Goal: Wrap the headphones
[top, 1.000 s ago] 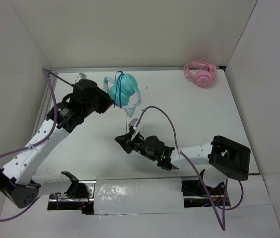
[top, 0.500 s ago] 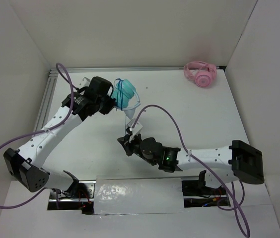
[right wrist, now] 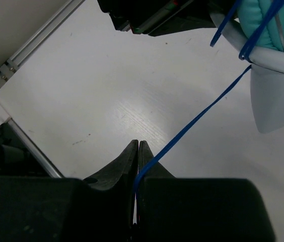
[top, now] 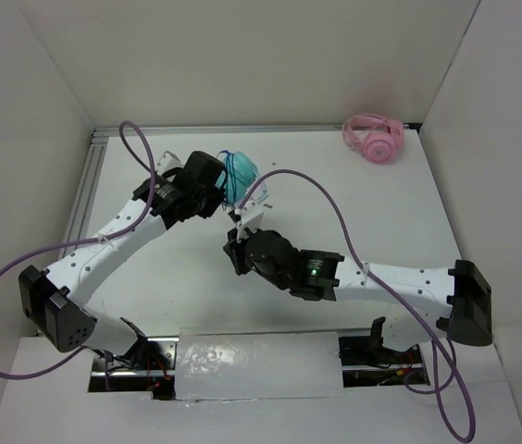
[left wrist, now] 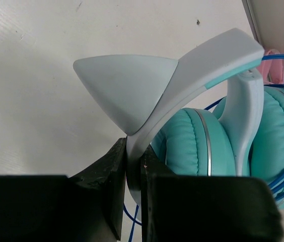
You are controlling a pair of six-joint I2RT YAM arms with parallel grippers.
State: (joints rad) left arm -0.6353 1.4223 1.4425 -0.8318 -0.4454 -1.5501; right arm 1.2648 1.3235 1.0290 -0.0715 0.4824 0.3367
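- our left gripper (left wrist: 134,155) clamps the white band (left wrist: 207,60) of the headphones (left wrist: 202,143), near the back of the table (top: 363,208); the ear cups sit just beyond the jaws.
- our right gripper (right wrist: 137,149) is closed on their blue cable (right wrist: 197,118).

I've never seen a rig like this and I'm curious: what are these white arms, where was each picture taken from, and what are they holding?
These are two robot arms bolted to a white table, each ending in a two-finger gripper. The wide picture looks down from above; the other two come from cameras on the wrists. The left gripper is shut on the white band of the cat-eared teal headphones. The right gripper pinches their thin blue cable. Pink headphones lie in the far right corner.
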